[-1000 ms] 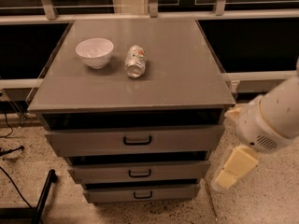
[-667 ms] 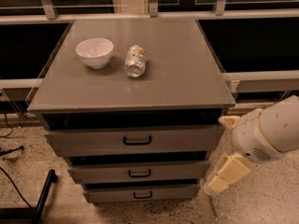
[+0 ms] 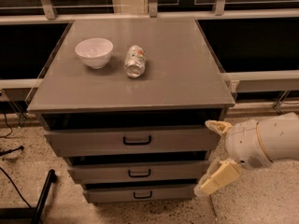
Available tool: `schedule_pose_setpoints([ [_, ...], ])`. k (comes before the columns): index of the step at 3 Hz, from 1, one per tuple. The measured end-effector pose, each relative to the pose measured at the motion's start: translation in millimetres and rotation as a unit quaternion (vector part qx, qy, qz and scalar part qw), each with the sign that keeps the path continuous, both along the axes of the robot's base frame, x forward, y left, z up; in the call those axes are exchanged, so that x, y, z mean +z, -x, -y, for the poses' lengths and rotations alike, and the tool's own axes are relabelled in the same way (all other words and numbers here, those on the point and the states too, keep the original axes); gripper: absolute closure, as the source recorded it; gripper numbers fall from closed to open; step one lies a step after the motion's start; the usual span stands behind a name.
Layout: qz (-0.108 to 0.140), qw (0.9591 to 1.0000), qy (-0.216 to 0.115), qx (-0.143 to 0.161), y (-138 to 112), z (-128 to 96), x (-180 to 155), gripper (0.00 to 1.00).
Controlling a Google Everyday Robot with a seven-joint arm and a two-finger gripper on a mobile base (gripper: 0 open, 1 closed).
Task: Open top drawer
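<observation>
The top drawer is the widest of three grey drawers under the grey cabinet top, with a black bar handle at its centre. It sits closed, flush with the frame. My gripper is at the cabinet's right front corner, level with the top and middle drawers. Its two cream fingers are spread apart, one fingertip by the top drawer's right end, the other lower by the bottom drawer. It holds nothing and is well right of the handle.
A white bowl and a crushed can lying on its side rest on the cabinet top. The middle drawer and bottom drawer are closed. A black stand leg and cables lie on the speckled floor at left.
My gripper and arm have moved left and slightly down, closer to the cabinet's right front corner. The drawers, bowl and can have not moved.
</observation>
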State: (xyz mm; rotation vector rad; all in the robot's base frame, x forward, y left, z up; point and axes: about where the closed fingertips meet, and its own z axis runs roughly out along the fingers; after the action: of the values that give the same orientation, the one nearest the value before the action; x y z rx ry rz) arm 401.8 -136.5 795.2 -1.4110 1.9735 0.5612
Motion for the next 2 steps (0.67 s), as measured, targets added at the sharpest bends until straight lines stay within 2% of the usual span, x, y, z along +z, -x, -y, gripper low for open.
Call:
schedule_pose_setpoints([
  [1, 0.001, 1.0, 0.0, 0.0, 0.1, -0.3, 0.4, 0.0],
  [2, 0.018, 0.9993, 0.011, 0.031, -0.2, -8.9, -5.2, 0.0],
])
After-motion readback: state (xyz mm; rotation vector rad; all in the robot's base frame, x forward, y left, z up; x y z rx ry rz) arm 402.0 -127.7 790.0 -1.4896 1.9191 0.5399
